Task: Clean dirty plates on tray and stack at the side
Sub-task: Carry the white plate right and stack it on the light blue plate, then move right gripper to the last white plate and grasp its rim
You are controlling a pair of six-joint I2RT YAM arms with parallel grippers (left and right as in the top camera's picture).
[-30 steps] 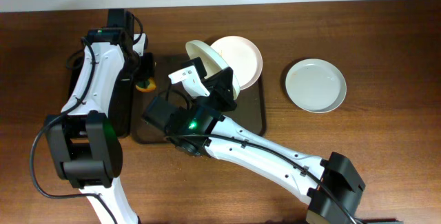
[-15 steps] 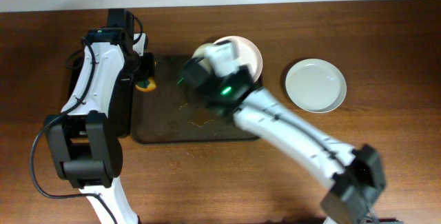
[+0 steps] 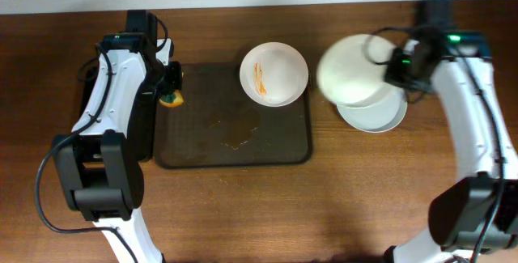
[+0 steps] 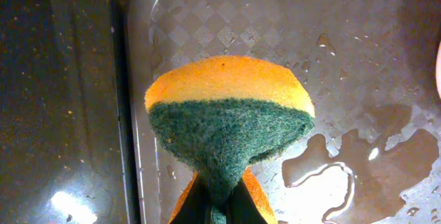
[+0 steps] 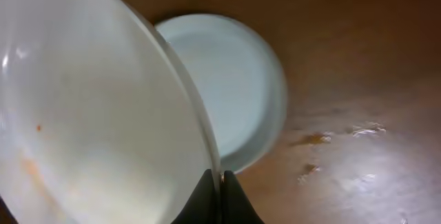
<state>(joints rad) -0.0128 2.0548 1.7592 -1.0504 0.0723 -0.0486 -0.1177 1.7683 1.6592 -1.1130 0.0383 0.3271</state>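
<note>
Round white plate (image 3: 350, 70) — now off textured tray (image 3: 194, 146), above plain plate (image 3: 380, 120)

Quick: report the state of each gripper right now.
Left gripper: shut on the orange-and-green scrubbing sponge.
Right gripper: shut on the rim of a round white shallow plate.

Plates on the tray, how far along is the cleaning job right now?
Done: one plain white plate sits on the table, right of the tray. In hand: the right tool is shut on the rim of a second plate, holding it over the first; a faint orange speck shows on it. Left: a sauce-streaked plate on the tray, not yet wiped; the left tool is shut on the sponge.
</note>
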